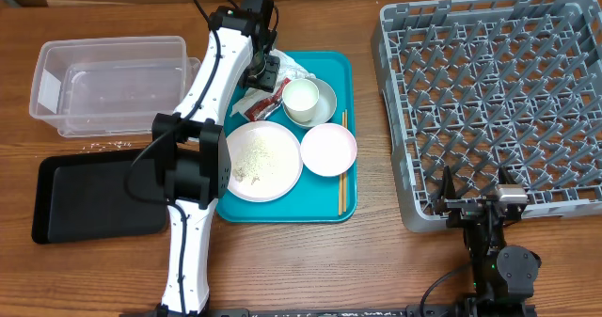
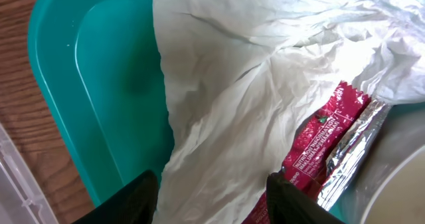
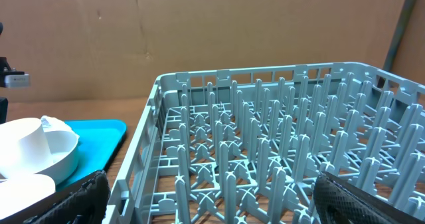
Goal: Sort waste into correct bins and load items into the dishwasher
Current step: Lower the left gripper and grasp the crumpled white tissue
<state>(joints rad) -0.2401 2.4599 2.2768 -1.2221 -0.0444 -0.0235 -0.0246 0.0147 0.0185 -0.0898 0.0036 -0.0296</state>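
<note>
**Left pincer** (image 2: 211, 184): jaws about half open, nothing clamped. It hangs low over the far-left corner of the teal serving tray (image 2: 99, 84).

**Crumpled white napkin** (image 2: 265, 71): directly below and ahead of the left pincer. Its lower edge runs between the two fingers (image 2: 129, 204); whether they touch the paper cannot be told.

**Red snack wrapper** (image 2: 319, 144): just beside the left pincer's right-hand finger, partly tucked under the napkin, silver end showing.

**White cup** (image 1: 301, 99): right of the left pincer, standing inside the grey bowl (image 1: 327, 96).

**Round plate** (image 1: 273, 171): on the tray, nearer the robot than the left pincer, with rice-like bits (image 1: 252, 157) on it.

**Pink-white bowl** (image 1: 328, 150): just beside the plate, on its right.

**Chopsticks** (image 1: 341, 185): along the tray's right side, partly under the pink-white bowl.

**Clear tub** (image 1: 108, 82): on the desk (image 1: 395, 270), left of the left pincer, close beside the tray.

**Black tray** (image 1: 94, 199): left of the left pincer and nearer the robot. Scattered bits (image 1: 108, 146) lie on the desk between it and the tub.

**Right pincer** (image 3: 209, 184): jaws wide apart, empty.

**Dish rack** (image 3: 279, 137): directly ahead of the right pincer, which sits at its near edge. The cup and grey bowl lie well off to that pincer's left.
</note>
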